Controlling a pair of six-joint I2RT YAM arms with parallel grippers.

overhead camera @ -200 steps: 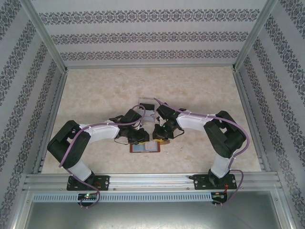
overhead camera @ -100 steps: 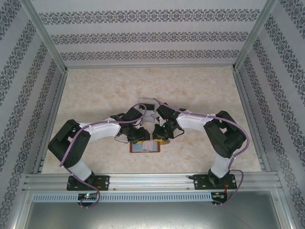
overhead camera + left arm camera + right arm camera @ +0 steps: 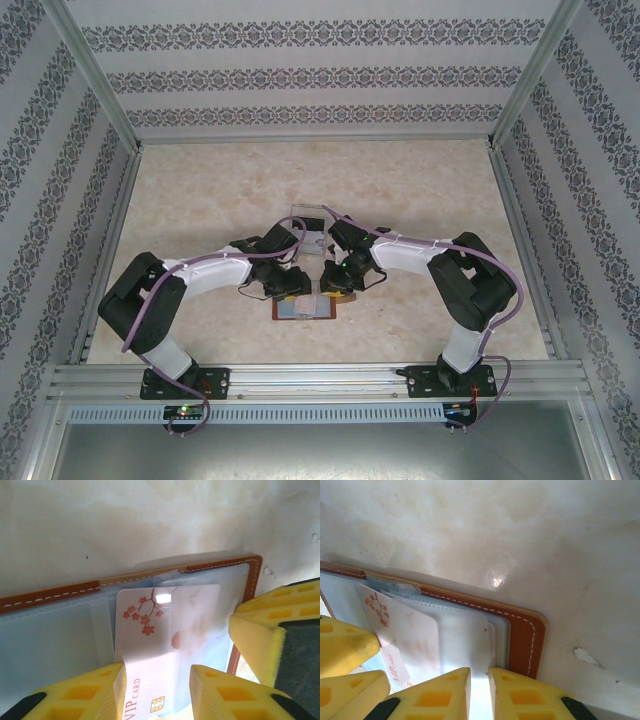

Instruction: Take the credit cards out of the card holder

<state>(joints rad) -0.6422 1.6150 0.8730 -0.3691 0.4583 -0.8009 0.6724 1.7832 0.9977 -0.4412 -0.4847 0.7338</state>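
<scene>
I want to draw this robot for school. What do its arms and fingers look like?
The left arm and the right arm each have chunky black joints with a smooth white piece between them, and each stands on a black base. A lilac cable loops along each arm. The fingers are bright yellow blocks with square pockets moulded in.

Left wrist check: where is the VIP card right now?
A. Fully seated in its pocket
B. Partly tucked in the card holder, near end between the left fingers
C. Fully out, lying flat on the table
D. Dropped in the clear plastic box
B: the VIP card has its blossom end tucked inside the card holder, while its near end reaches between the fingers of the left gripper.
</scene>
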